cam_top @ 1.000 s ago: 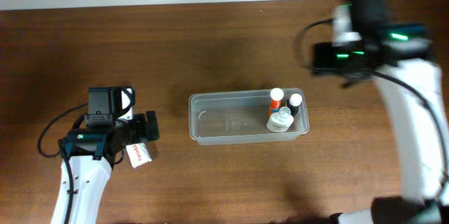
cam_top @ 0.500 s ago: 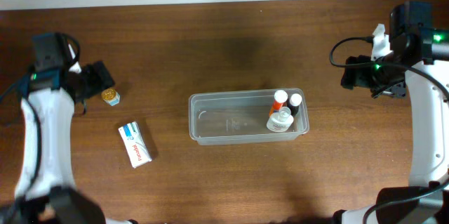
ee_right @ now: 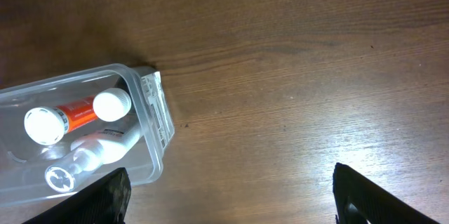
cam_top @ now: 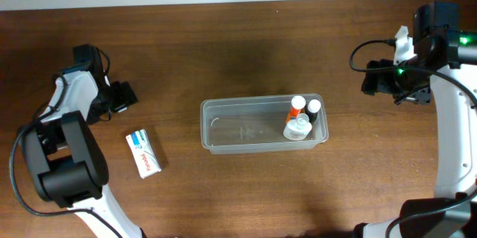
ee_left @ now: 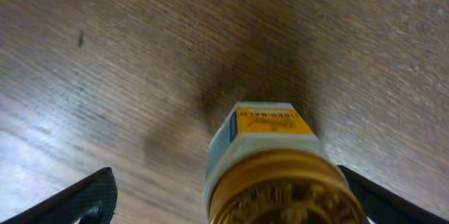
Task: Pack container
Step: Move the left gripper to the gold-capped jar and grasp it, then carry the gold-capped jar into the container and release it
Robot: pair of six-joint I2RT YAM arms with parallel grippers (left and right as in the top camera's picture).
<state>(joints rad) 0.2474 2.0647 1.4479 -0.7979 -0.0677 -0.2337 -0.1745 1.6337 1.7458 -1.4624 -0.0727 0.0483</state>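
Overhead footage shows that the left end effector [cam_top: 120,99] has been swung away from the small white carton [cam_top: 144,154], which is left lying free on the worktop [cam_top: 246,44], and has been brought over the spot where a small jar stood exposed half a second ago. In the left wrist view that gold-lidded jar [ee_left: 272,161] is seen standing between the two fingers, which are spread wide and not yet closed on it. The right end effector [ee_right: 235,199] is likewise held wide open with nothing in it, parked beyond the right end of the container [cam_top: 238,130] and unmoved over the last half second. The container is set at the middle of the worktop, with an orange bottle [cam_top: 296,105], a white-capped bottle [cam_top: 314,108] and a pale bottle [cam_top: 298,127] grouped at its right end. The jar is judged to be the next item to be packed, the carton being deferred.
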